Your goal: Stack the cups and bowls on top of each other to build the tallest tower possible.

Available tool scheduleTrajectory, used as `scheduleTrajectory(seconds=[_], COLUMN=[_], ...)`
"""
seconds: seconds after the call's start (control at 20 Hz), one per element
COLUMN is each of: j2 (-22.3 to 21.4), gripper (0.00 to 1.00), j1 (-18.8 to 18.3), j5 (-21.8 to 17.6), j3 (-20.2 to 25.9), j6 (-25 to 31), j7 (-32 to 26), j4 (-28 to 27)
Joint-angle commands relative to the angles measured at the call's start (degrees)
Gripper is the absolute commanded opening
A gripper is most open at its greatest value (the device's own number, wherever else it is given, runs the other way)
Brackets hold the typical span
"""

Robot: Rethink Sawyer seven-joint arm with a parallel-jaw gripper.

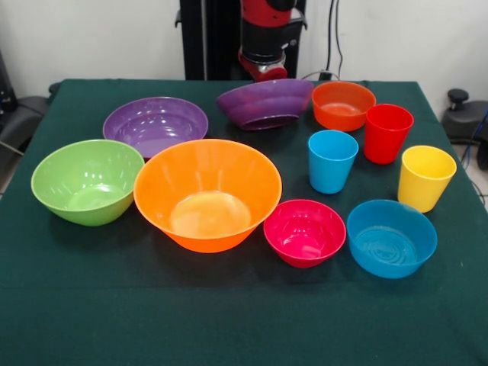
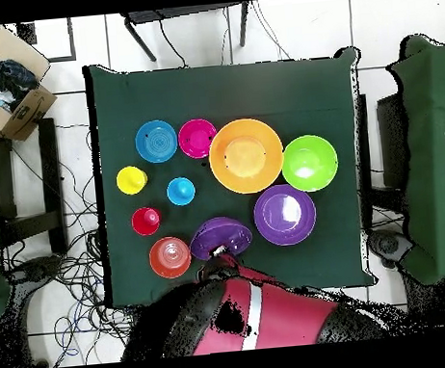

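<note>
Nothing is stacked; every piece stands apart on the green table. The large orange bowl [image 1: 207, 194] sits centre front, with the lime bowl [image 1: 88, 181] on its left and an upright purple bowl [image 1: 155, 124] behind. A second purple bowl [image 1: 265, 103] is tilted at the back, in front of the arm's red end [image 1: 263, 70]; the gripper is hidden there. To the right are the small orange bowl [image 1: 343, 105], red cup [image 1: 387, 133], blue cup [image 1: 332, 160], yellow cup [image 1: 425, 177], pink-red bowl [image 1: 304, 232] and blue bowl [image 1: 392, 238].
The table [image 1: 244, 320] has a dark green cloth. In the overhead view the arm's red body [image 2: 248, 315] covers the table's near edge by the tilted purple bowl [image 2: 220, 238]. A cardboard box [image 2: 17, 108] and cables lie on the floor beside the table.
</note>
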Motion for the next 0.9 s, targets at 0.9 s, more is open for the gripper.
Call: scheduleTrajectory(seconds=[0.9], j2=[-6.9], gripper=[0.0], j1=[1.23], j5=[-1.31], j3=[3.59], j6=[10.99], j7=[3.1], j4=[-4.1])
